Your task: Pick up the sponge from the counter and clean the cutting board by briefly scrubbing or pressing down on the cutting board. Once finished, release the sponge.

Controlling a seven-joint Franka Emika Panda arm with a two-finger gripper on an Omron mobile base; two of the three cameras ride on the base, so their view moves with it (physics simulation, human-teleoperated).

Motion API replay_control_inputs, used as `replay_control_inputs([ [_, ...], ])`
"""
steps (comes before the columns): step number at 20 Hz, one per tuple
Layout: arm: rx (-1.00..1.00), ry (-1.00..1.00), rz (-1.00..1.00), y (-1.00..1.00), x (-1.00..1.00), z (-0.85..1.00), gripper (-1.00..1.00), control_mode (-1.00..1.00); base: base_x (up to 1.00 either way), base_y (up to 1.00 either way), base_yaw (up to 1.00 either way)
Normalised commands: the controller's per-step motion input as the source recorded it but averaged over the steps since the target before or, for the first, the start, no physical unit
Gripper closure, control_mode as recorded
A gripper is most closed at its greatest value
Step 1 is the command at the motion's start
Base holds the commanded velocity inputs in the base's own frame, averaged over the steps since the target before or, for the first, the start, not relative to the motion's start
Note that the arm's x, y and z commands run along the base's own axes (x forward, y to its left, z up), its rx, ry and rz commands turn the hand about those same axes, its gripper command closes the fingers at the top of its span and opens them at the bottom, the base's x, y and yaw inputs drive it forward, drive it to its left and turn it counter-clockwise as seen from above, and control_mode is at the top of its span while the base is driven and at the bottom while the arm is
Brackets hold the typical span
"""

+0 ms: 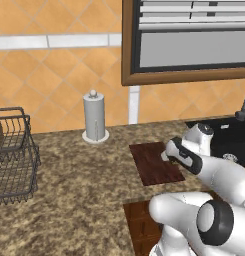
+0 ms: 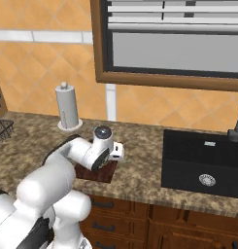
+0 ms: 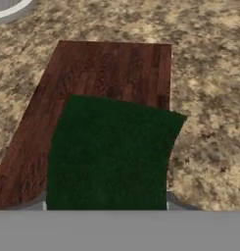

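Sponge (image 3: 109,154), clamped in the gripper (image 1: 166,152), hangs directly over the cutting board (image 3: 99,71) on the bench (image 1: 69,180); the board's long axis runs ahead; pressing calls for straight descent.

White arm (image 1: 219,175) of smooth rounded glossy segments, dark grey to black bands at the joints. Big round dark joint cap low in the left base view. Wrist (image 2: 102,138) ends in a short white cylinder with a dark circular cap, a black band below it.

Cutting board (image 1: 155,162) on granite counter (image 1: 74,185)
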Motion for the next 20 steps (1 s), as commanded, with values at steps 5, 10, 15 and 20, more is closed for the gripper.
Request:
replay_control_inputs([
  [5, 0.26, 0.06, 0.00, -1.00, 0.34, -0.01, 1.00, -1.00, 0.00, 0.00, 0.00],
  [10, 0.16, 0.22, -0.03, -0.95, 0.21, 0.05, 1.00, -1.00, 0.00, 0.00, 0.00],
  [15, 0.00, 0.23, -0.07, -0.29, 0.11, -0.16, 1.00, -1.00, 0.00, 0.00, 0.00],
  [20, -0.07, 0.17, -0.04, -0.07, 0.07, -0.31, -1.00, -1.00, 0.00, 0.00, 0.00],
])
